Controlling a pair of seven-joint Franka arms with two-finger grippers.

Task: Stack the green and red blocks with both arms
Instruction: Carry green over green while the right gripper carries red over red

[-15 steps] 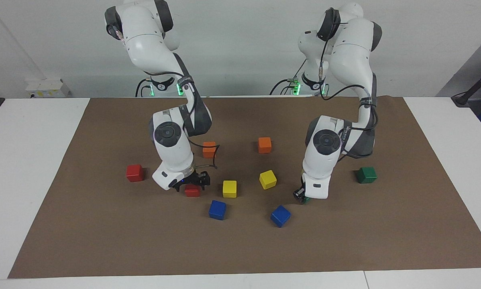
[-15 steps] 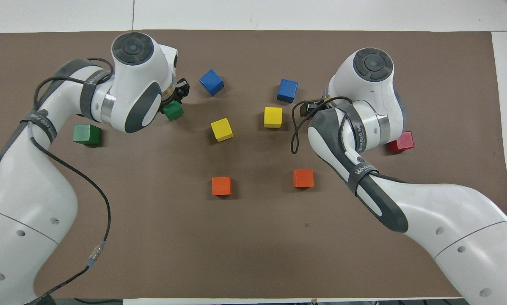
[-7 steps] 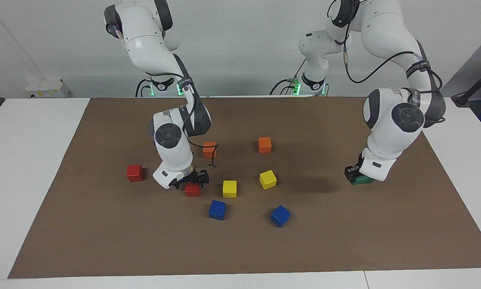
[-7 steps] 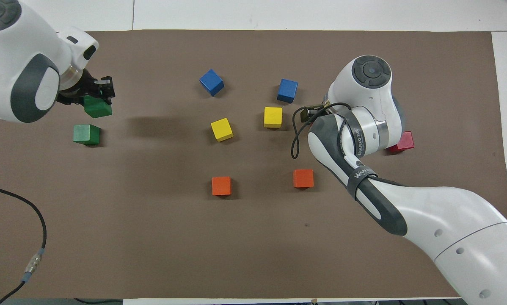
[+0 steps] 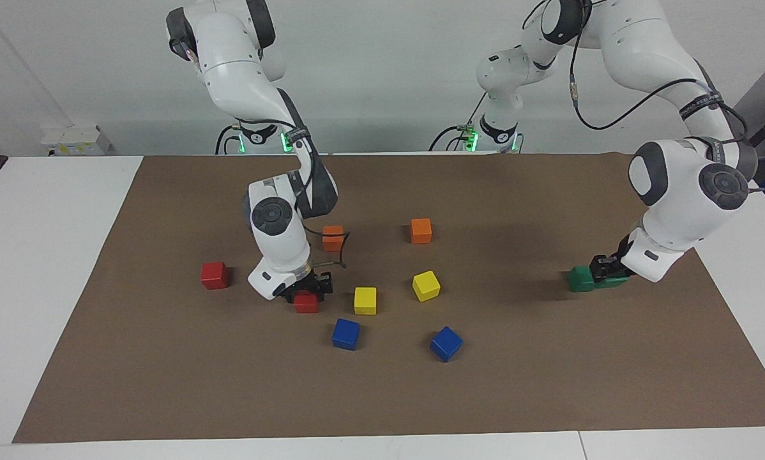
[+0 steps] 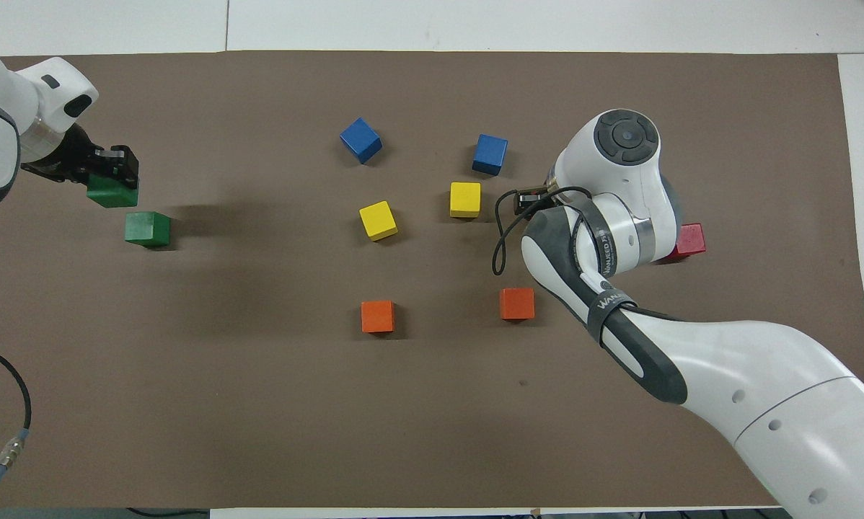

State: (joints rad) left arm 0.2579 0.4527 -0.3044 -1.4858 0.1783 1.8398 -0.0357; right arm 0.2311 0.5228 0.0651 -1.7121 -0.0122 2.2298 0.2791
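My left gripper (image 5: 607, 267) is shut on a dark green block (image 5: 614, 282) and holds it well above the mat. It hangs right beside the second green block (image 5: 578, 279), toward the left arm's end of the table. The overhead view shows that gripper (image 6: 113, 167), the held green block (image 6: 112, 192) and the resting green block (image 6: 147, 228). My right gripper (image 5: 307, 289) sits low, straddling a red block (image 5: 306, 302); in the overhead view the wrist hides both. The second red block (image 5: 214, 275) lies toward the right arm's end, and the forearm partly covers this red block (image 6: 689, 239) from above.
On the brown mat (image 5: 382, 396) lie two orange cubes (image 5: 333, 237) (image 5: 421, 230), two yellow cubes (image 5: 365, 300) (image 5: 426, 285) and two blue cubes (image 5: 345, 333) (image 5: 446, 344). One yellow cube lies close beside the right gripper.
The left gripper has carried its green block from nearer the middle of the mat to beside the other green block. The right gripper has sunk a little lower around its red block.
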